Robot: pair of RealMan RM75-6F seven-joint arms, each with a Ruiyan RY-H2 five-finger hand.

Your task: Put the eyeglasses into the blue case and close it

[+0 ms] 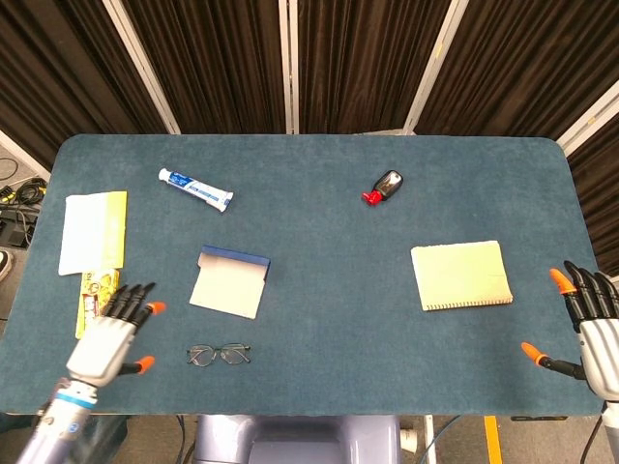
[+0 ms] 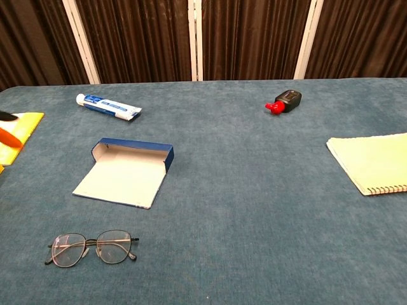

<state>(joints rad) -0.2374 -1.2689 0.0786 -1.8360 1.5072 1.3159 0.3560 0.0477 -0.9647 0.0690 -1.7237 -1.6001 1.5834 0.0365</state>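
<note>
My left hand (image 1: 108, 332) hovers with fingers spread, holding nothing, left of the eyeglasses (image 1: 219, 355); they lie on the surface (image 1: 329, 290) just before the open blue case (image 1: 230, 282). My right hand (image 1: 592, 329) is spread too.

On the blue-felted desk (image 1: 329, 319) lie eyeglasses (image 2: 93, 247), an open blue case (image 2: 127, 173), toothpaste tube (image 1: 195, 188), red-capped bottle (image 1: 385, 186), spiral notebook (image 1: 460, 275), yellow booklet (image 1: 94, 232) and snack packet (image 1: 94, 295).

Left hand (image 1: 108, 333): pale grey shell over the back, black fingers (image 1: 127, 304), orange caps on thumb and outer finger. Wrist carried a light blue ring above a grey forearm. Right hand (image 1: 592, 329): same white-grey shell, black fingers, orange tips; thumb a thin black stalk.
</note>
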